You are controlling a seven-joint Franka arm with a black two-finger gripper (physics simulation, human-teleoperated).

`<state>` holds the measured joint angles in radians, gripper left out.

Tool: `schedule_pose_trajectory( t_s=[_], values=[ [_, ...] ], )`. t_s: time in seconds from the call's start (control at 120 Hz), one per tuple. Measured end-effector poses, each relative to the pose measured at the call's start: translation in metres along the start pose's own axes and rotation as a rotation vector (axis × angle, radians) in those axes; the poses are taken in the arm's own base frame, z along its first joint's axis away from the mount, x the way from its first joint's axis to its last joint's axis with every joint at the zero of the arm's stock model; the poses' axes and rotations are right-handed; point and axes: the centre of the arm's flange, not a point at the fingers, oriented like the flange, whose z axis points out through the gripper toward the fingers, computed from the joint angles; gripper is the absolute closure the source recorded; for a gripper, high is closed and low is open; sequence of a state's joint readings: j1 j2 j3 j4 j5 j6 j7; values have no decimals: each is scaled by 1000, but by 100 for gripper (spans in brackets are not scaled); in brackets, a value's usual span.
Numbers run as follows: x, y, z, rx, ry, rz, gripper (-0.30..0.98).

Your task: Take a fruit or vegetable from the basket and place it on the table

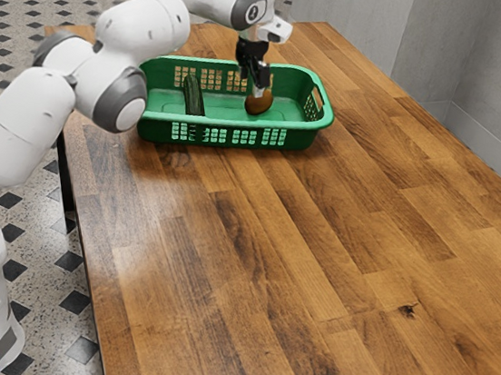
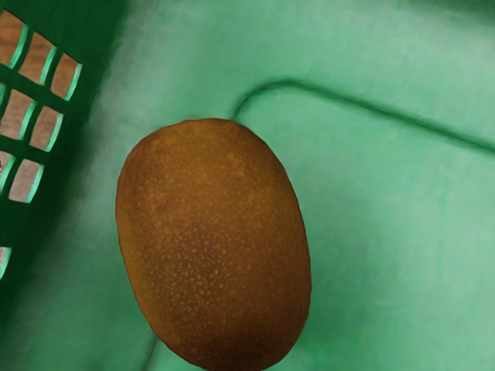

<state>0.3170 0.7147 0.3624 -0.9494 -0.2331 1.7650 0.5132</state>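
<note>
We have our arm (image 1: 144, 27) stretched over the wooden tabletop (image 1: 242, 271), with our gripper (image 1: 259, 88) pointing down into the green basket (image 1: 226, 136). It is right at the brown kiwi (image 1: 258, 103), in the half of the basket toward the exterior view's right. We cannot tell how far open our gripper is, or whether it has hold of the kiwi.

The kiwi is inside the basket, between the two long sides and nearer the short end at the exterior view's right. In the wrist view we see its rounded, oval shape and finely speckled skin against the green bottom, near a slotted wall but apart from it. Wood shows through the slots, and a thin curved groove runs across the bottom beside the kiwi.

A dark green cucumber (image 1: 193, 98) is also in the basket, toward the short end at the exterior view's left, lengthwise from the near long side toward the far one. It is well apart from the kiwi.

The basket sits upright near the tabletop's far edge, one short end close to the long edge at the exterior view's left.
</note>
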Motion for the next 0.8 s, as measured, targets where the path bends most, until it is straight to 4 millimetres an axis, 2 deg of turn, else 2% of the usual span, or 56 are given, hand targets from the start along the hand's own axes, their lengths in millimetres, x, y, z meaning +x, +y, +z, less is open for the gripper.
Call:
schedule_pose_trajectory(
  t_s=[0.225, 0.533, 0.8],
  values=[
    [4, -13, 16, 14, 48, -11, 0],
    [15, -4, 32, 14, 76, 9, 0],
    [19, 0, 56, 6, 65, 18, 0]
  ],
)
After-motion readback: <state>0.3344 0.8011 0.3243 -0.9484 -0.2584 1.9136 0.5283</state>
